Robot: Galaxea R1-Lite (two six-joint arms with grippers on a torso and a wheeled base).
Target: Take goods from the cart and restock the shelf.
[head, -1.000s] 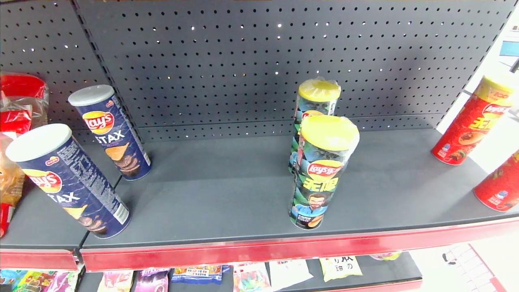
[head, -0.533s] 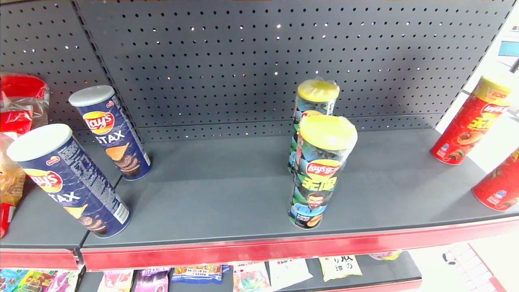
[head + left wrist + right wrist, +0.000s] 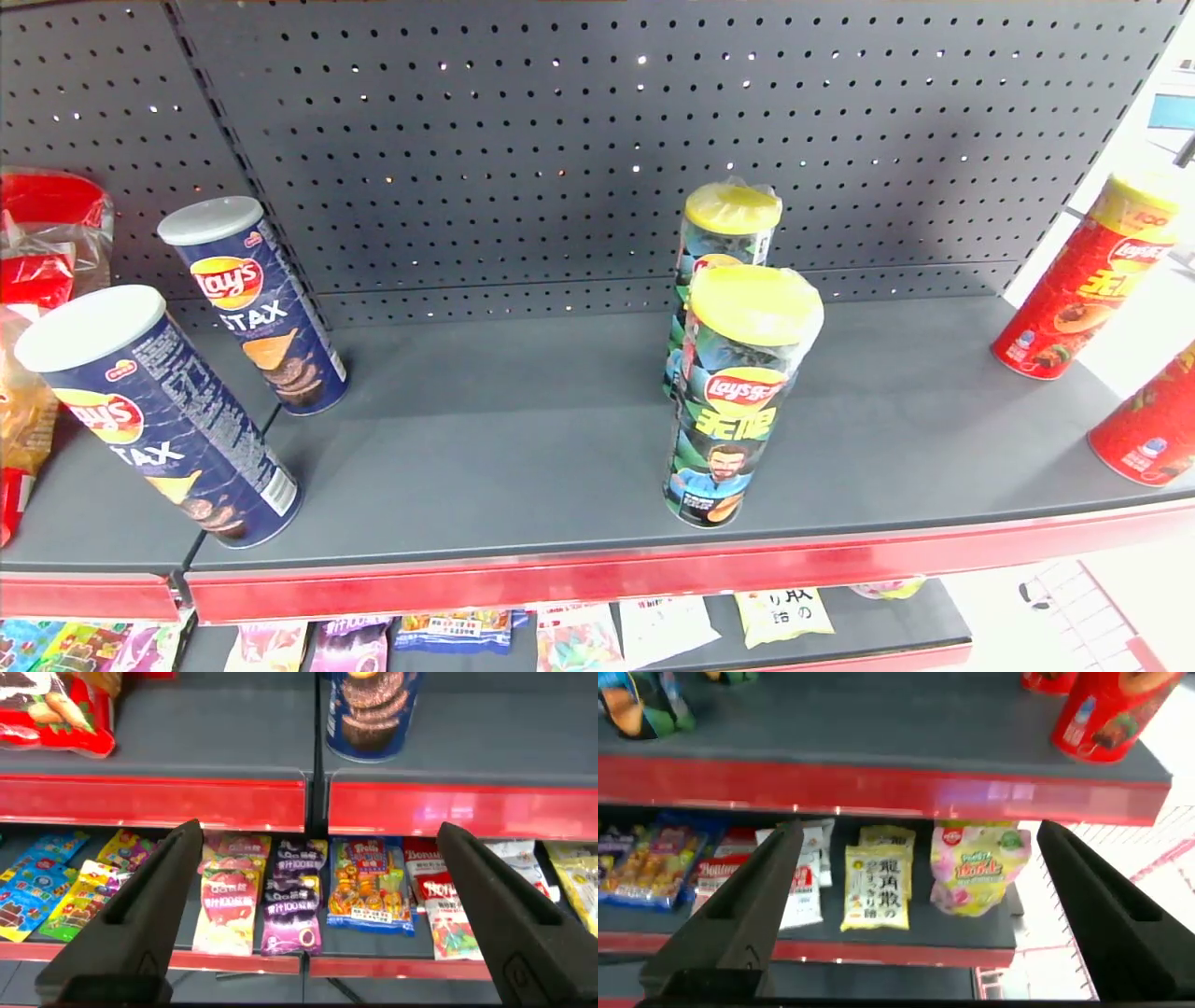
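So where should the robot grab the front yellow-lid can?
Probably around the middle of the front yellow-lid can, coming from the open front of the shelf. It stands upright, with a second can right behind it, so the back is blocked.

1. On the shelf (image 3: 523, 448), at your left, you have the left front can (image 3: 159, 420) near the front edge. The left rear can (image 3: 257, 303) stands behind it, close to the back panel (image 3: 560, 140).
2. Further left, bagged goods (image 3: 37, 271) sit just beside the left front can.
3. Right of centre, the middle front can (image 3: 738, 401) stands directly before the middle rear can (image 3: 724, 229); contact cannot be judged.
4. At your far right, the right rear can (image 3: 1083, 280) stands behind the right front can (image 3: 1148, 429), apart.
5. Below, the lower shelf (image 3: 887, 616) carries packets (image 3: 569, 635) in a row.
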